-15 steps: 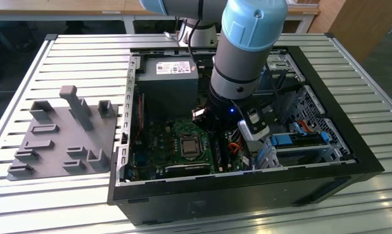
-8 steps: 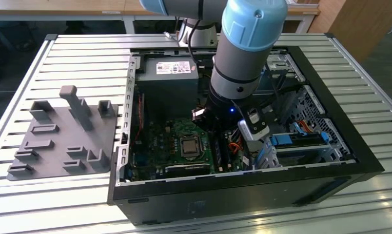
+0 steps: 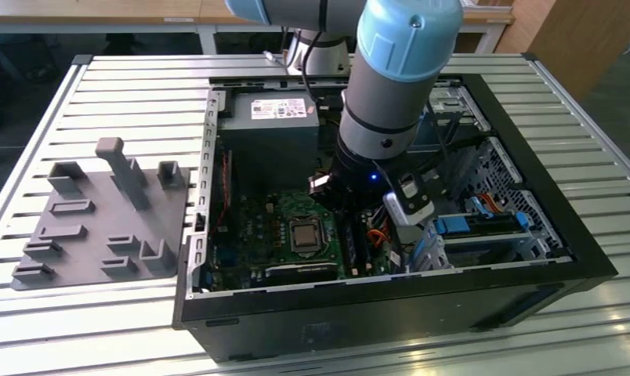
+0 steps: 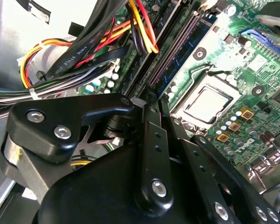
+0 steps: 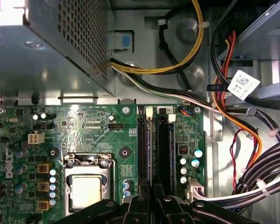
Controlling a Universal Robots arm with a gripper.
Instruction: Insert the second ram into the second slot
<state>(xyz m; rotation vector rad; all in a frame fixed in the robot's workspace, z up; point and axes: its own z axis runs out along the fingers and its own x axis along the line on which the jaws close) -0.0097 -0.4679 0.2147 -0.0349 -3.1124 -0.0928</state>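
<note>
My gripper (image 3: 343, 235) reaches down into the open computer case (image 3: 566, 258), over the memory slots (image 5: 163, 149) beside the processor socket (image 5: 86, 191). In both wrist views its black fingers stand close together at one end of the slots, gripper (image 4: 157, 105) and gripper (image 5: 151, 190). Beside them runs the second ram (image 4: 184, 53), a thin dark-blue strip standing on edge along a slot. In the first wrist view I see the second ram (image 5: 150, 149) from above as a narrow pale line. Whether it is pushed fully down cannot be told.
A bundle of coloured and black cables (image 4: 84, 51) hangs close beside the slots. The power supply (image 3: 268, 117) fills the case's far corner. The drive bay with blue clips (image 3: 483, 223) lies at the exterior view's right. A grey fixture tray (image 3: 95, 219) sits outside the case.
</note>
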